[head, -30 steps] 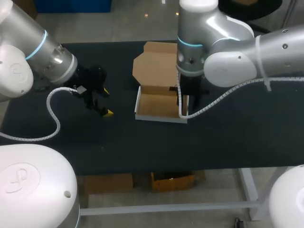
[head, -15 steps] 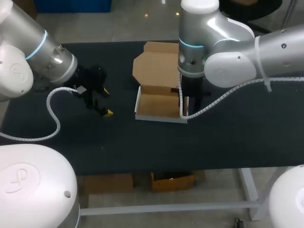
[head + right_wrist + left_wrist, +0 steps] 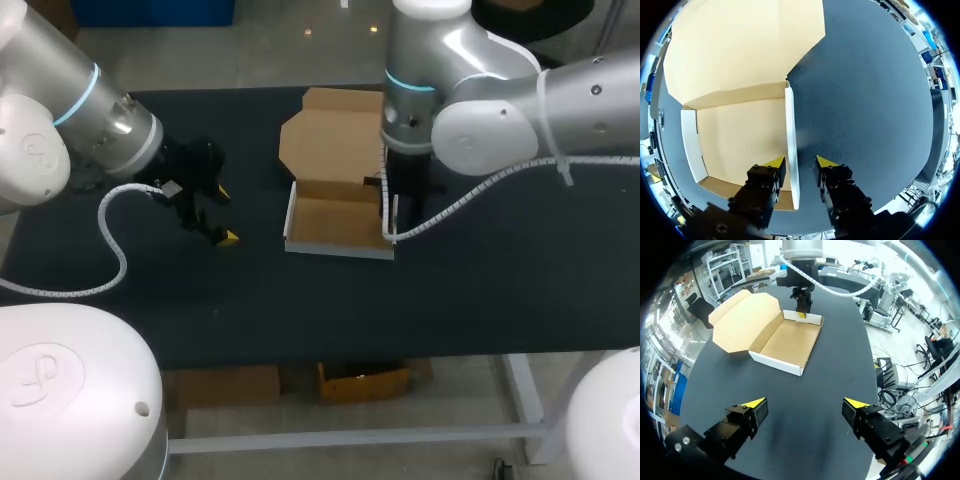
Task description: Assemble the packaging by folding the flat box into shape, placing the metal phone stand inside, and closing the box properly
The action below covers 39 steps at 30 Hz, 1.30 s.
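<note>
Straddling box [image 3: 740, 130] side wall w/ R end effector [image 3: 800, 161], unclamped

Both arms were silver-grey with rounded white joint housings: left arm [image 3: 60, 70], right arm [image 3: 570, 100]. Each carried a thin cyan ring [image 3: 410, 86] and a white ribbed cable [image 3: 478, 190]. Fingers [image 3: 740, 422] were black and blocky, with yellow tips [image 3: 826, 161].

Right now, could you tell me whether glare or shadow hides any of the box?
Head view: no glare on the box; my right arm partly hides its right wall. Left wrist view: box evenly lit. Right wrist view: white wall bright between the right pincer tips.
</note>
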Tool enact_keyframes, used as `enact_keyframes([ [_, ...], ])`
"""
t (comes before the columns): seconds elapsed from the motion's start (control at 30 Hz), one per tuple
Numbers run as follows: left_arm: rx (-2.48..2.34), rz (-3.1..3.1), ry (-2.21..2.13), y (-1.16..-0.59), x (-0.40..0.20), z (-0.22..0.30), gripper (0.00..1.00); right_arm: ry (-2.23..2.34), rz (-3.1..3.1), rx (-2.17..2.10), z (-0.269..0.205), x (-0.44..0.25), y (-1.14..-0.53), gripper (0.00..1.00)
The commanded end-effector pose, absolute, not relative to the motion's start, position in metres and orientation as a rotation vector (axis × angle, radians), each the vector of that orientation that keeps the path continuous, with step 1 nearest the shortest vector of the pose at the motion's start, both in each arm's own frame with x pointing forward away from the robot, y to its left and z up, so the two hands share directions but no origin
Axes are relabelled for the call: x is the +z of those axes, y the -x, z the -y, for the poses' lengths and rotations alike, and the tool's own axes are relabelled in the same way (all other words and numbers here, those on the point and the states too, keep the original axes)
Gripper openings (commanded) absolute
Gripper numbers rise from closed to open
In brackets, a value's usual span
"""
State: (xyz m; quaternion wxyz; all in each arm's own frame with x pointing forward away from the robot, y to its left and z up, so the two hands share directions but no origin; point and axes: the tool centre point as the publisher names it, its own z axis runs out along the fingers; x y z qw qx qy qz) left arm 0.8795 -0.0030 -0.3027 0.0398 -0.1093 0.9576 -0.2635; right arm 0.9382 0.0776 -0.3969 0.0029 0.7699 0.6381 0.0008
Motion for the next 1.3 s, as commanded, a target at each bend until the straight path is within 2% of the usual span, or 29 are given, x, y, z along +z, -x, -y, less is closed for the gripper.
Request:
enact_keyframes([
  [0.03,-0.803,-2.935,0.335,-0.88,-0.303,0.004,1.0,-2.41,-2.004,-0.026,-0.084,-0.398,-0.943,0.24],
  [0.1,-0.803,-2.935,0.335,-0.88,-0.303,0.004,1.0,-2.41,-2.008,-0.035,-0.084,-0.4,-0.944,0.21],
  [0.17,-0.803,-2.935,0.335,-0.88,-0.303,0.004,1.0,-2.408,-2.013,-0.044,-0.085,-0.401,-0.944,0.09],
  [0.3,-0.803,-2.935,0.335,-0.88,-0.303,0.004,1.0,-2.397,-2.026,-0.056,-0.088,-0.403,-0.944,0.0],
  [1.3,-0.803,-2.935,0.335,-0.88,-0.303,0.004,1.0,-2.287,-2.117,-0.095,-0.084,-0.399,-0.891,0.0],
])
